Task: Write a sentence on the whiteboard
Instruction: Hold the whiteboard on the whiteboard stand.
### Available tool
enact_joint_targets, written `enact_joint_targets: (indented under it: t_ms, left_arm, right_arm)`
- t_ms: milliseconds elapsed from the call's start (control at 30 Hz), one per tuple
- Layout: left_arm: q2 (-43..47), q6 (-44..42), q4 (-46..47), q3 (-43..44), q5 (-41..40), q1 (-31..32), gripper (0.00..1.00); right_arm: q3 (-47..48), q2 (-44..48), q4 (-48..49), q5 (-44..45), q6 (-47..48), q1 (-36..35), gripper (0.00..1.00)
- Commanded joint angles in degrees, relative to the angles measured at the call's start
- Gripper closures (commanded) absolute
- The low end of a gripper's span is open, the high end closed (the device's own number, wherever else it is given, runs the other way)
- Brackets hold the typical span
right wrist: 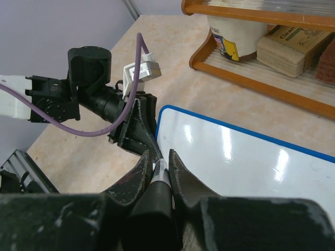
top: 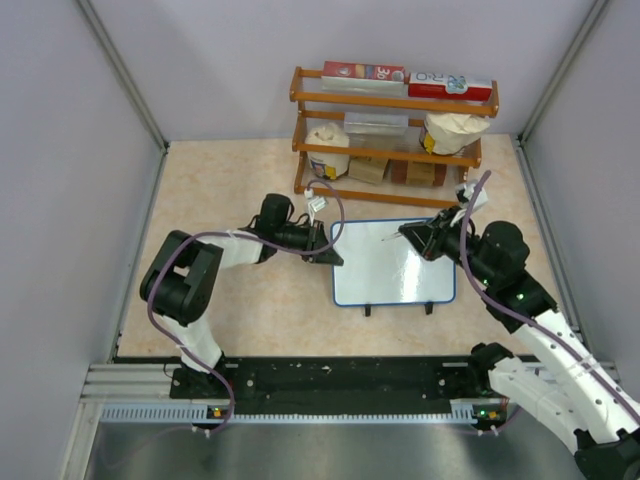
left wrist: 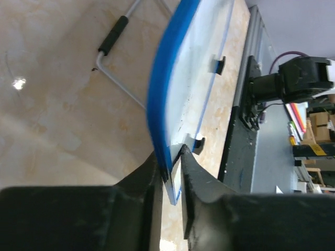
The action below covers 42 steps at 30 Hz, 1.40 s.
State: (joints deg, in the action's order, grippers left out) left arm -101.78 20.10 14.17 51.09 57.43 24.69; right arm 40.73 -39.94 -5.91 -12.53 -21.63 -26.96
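Top view overhead facing down, wrist views close, sharing whiteboard (top: pixel 392 270)

Small blue-rimmed white whiteboard (top: pixel 393 268) on the beige table (top: pixel 230 180), brown wooden shelf rack (top: pixel 390 102) just behind the whiteboard, black left gripper (top: pixel 335 254) on its left edge, black right gripper (top: pixel 407 233) over its far right part, dark marker (right wrist: pixel 159 180) between the right fingers.

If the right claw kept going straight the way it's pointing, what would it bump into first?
Likely the whiteboard, via the marker it grips; if it skims above, the left gripper clamping the board's edge. Depth is unclear.
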Motion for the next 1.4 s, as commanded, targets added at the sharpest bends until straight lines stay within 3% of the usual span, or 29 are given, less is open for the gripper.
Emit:
enact_joint_targets:
  t_ms: [0,200,667,967,1100,1367]
  left_arm:
    - [1.3,-1.9,0.9,-2.0,1.7,-0.1,0.86]
    - [2.6,-1.3,2.8,-4.6,2.1,0.4,1.0]
    - [6.1,-0.4,4.6,-8.5,-1.0,2.6,1.0]
    - [10.7,-0.8,5.7,-12.1,-4.0,2.6,0.59]
    - [11.2,-0.4,7.0,-12.4,-3.8,2.5,0.54]
    - [9.9,0.4,8.0,-10.8,-3.9,2.5,0.53]
  right_arm:
    - [-0.1,-1.1,3.4,-1.5,-0.3,-0.5,1.0]
    - [0.1,-2.5,3.7,-2.1,-0.4,-0.5,1.0]
    - [-0.8,-4.9,7.0,-0.8,-0.8,-1.8,1.0]
    - [0.8,-9.4,8.8,1.5,0.7,-7.1,1.0]
    - [0.9,-10.7,9.8,2.3,1.0,-8.4,1.0]
    - [1.5,-11.7,9.7,2.3,2.5,-8.8,1.0]
